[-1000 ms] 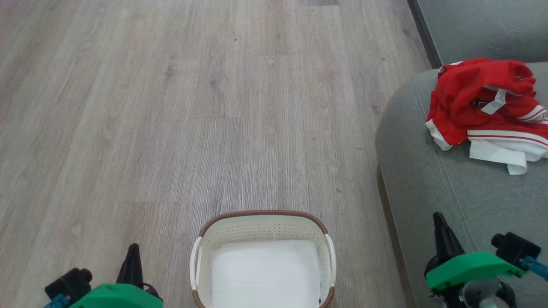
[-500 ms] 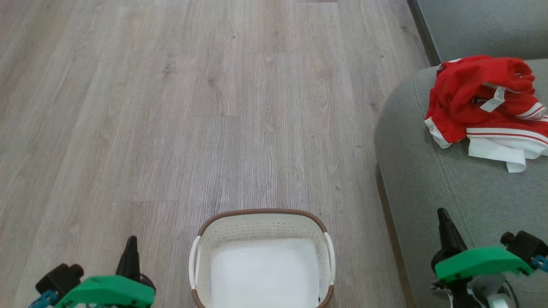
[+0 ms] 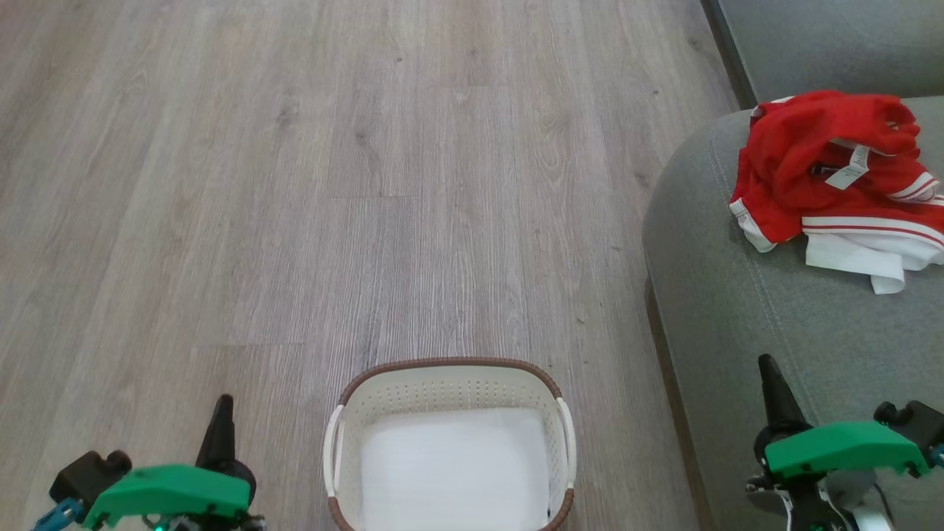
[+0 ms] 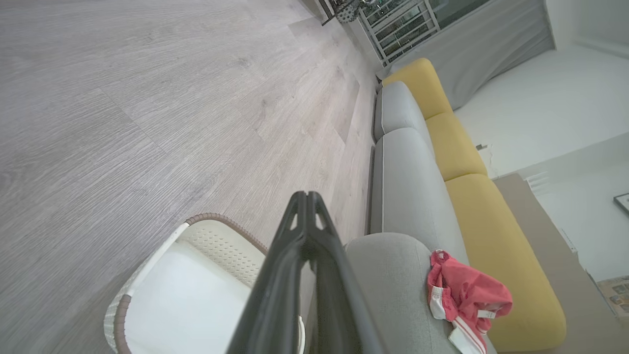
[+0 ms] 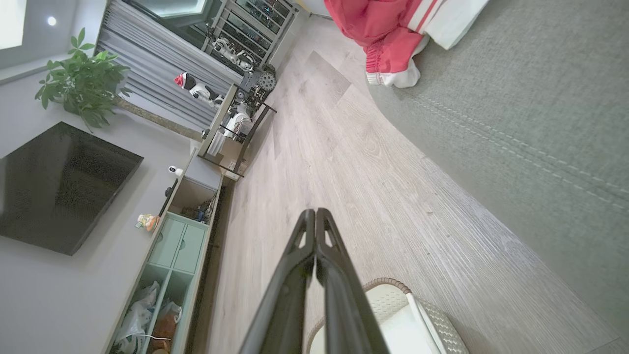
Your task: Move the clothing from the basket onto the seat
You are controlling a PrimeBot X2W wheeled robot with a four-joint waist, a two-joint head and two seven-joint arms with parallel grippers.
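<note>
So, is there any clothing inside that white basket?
No, the basket shows only its bare white bottom, while the red clothing lies on the seat.

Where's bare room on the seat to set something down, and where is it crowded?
The seat is bare between the clothing and the right gripper, out to its floor-side edge. The basket has a bare white bottom too. The floor between basket and seat is an open lane. Crowded: the seat's far end, where the clothing lies.
</note>
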